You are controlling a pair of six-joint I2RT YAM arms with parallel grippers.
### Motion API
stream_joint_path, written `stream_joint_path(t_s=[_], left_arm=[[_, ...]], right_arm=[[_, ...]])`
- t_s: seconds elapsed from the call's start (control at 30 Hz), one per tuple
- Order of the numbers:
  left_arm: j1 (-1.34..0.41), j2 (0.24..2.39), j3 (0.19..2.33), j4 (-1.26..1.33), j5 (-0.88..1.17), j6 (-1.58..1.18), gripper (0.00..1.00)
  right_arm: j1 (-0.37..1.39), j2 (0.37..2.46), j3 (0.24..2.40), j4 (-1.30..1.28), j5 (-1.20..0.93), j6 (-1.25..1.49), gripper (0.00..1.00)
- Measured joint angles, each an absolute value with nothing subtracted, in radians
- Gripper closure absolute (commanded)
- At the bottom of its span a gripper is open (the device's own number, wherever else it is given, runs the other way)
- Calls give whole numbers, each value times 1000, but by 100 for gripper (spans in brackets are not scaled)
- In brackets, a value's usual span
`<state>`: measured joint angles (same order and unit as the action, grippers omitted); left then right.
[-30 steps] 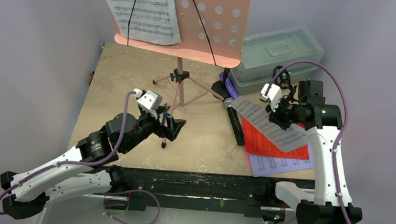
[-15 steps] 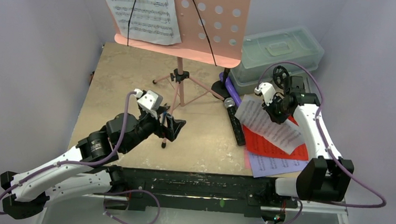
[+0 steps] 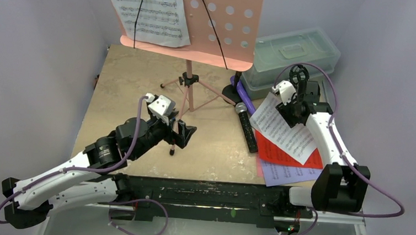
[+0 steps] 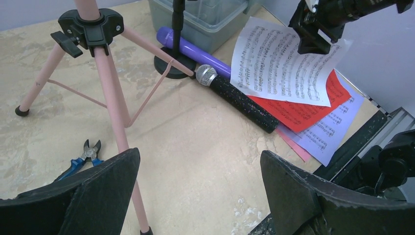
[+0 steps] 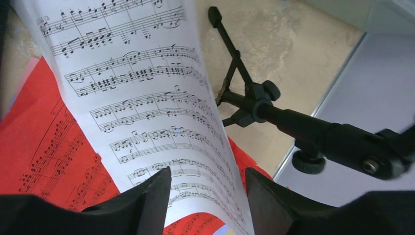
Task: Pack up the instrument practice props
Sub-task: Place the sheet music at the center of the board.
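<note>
Top external view, left to right: left gripper, jaws spread wide and empty, at the near leg of the pink music rack; black silver-headed mic flat on the table. Right gripper, fingers parted, white music sheet passing between them, lying over red sheet and lavender sheet

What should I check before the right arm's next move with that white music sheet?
1. Right claw jaws apart: ok.
2. White sheet flat on red sheet: not ok, it curls upward.
3. Black mic support clear of that sheet: cannot tell.
4. Left claw open, holding nothing: ok.
5. Pink rack cleared of music: not ok, one page stands on it.
</note>
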<state>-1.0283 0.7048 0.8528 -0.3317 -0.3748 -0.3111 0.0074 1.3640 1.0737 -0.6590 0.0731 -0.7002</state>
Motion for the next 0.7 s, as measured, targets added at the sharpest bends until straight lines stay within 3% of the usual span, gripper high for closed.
stream_joint_path(t_s=[0.27,0.7], left_arm=[[-1028,733,900,-318,-367,-224,7],[-1028,879,1187,-224,-481,-62,17]], right_arm=[[7,1196,1077,-677,-10,-665,24],[7,992,1038,-696,-572,-598,20]])
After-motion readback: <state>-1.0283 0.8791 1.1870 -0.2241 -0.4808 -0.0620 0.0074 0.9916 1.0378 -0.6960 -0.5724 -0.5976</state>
